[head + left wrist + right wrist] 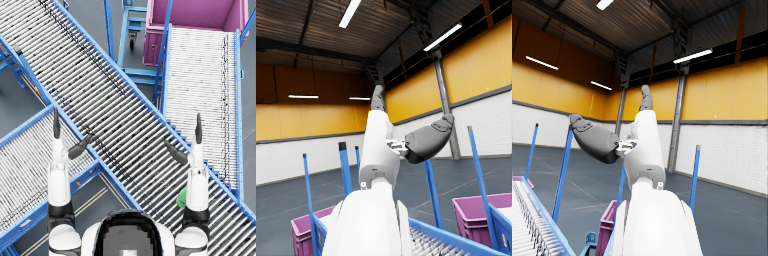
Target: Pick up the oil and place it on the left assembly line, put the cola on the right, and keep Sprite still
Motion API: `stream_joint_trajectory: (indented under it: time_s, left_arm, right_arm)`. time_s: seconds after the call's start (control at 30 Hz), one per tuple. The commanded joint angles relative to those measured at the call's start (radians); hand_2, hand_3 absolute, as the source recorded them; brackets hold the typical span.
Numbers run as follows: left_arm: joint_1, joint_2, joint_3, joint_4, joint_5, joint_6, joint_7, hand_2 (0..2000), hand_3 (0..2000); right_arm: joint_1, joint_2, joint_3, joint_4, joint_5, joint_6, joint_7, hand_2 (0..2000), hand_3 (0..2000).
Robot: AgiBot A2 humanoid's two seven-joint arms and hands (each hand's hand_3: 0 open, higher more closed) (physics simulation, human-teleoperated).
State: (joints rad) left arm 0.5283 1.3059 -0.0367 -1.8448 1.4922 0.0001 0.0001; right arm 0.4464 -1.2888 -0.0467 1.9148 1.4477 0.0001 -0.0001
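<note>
In the head view both arms are raised over the conveyors. My left hand (pixel 63 141) is above the edge between the left line and the middle line, fingers apart, holding nothing. My right hand (pixel 190 146) hovers over the middle line, also spread and empty. A small green object (pixel 181 199) peeks out from behind my right forearm on the middle line; what it is cannot be made out. No oil or cola shows in any view. The wrist views show the left hand (pixel 408 137) and the right hand (pixel 612 137) against the warehouse walls.
A wide roller conveyor (pixel 115 110) runs diagonally across the middle. A second line (pixel 22 165) lies at the left and a third (pixel 200 85) at the right, all with blue rails. A pink bin (pixel 195 15) stands at the far end of the right line.
</note>
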Motion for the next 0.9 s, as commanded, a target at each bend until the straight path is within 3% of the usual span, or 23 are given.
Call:
stream_joint_trajectory:
  time_s: [0.03, 0.9]
  left_arm:
    - [0.048, -0.004, -0.060, -0.011, 0.006, 0.000, 0.000, 0, 0]
    - [0.016, 0.013, -0.094, -0.026, 0.021, 0.000, 0.000, 0, 0]
  right_arm:
    - [0.040, 0.005, -0.057, 0.003, 0.006, 0.000, 0.000, 0, 0]
    - [0.042, -0.005, -0.145, -0.026, 0.021, 0.000, 0.000, 0, 0]
